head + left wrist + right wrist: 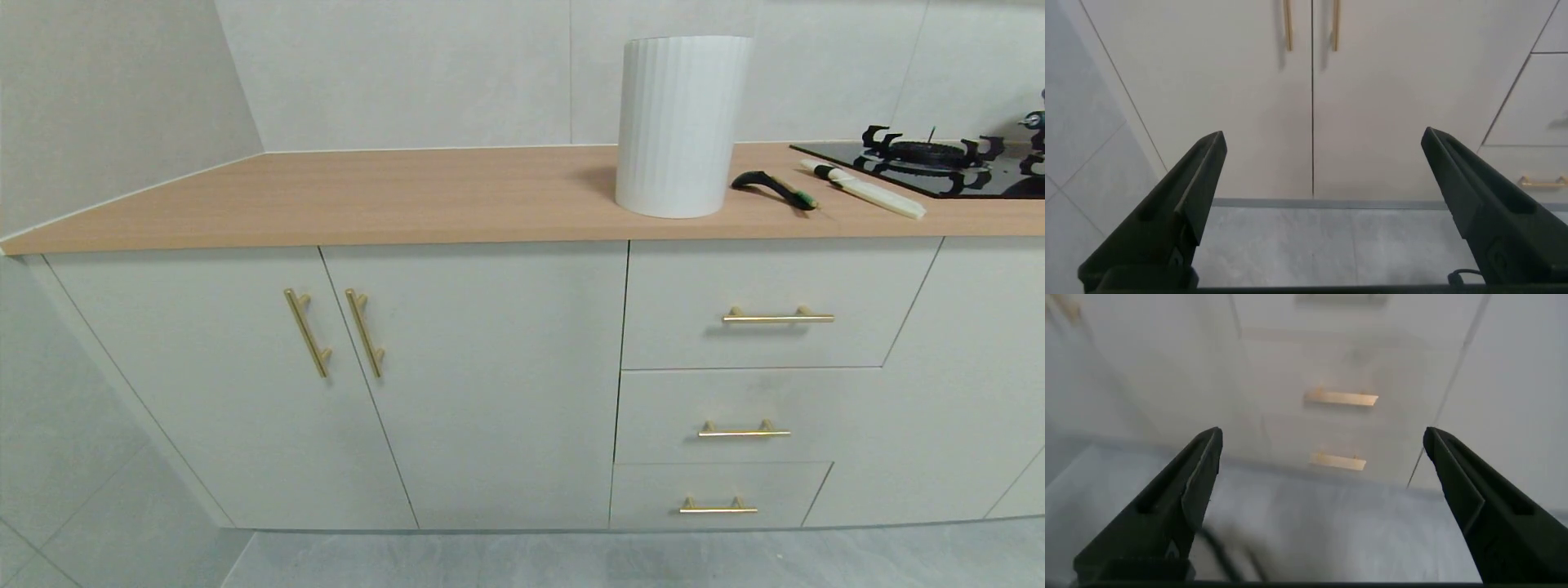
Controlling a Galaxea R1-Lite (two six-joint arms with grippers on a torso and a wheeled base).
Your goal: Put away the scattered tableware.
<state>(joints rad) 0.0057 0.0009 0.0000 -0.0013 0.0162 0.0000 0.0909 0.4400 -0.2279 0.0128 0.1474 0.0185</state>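
While the left hand hangs low, spread wide before the pale double cupboard doors, the right hand is equally wide before the brass-handled drawers. Up on the wooden tabletop, a black-handled utensil and a cream-coloured knife lie just beside a tall white ribbed canister, near the black gas hob.

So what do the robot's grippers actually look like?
Both the left gripper and the right gripper have two flat, matte black fingers, broad at the base and tapering to blunt tips, with no markings visible. A thin dark cable seems to run by the right one's base.
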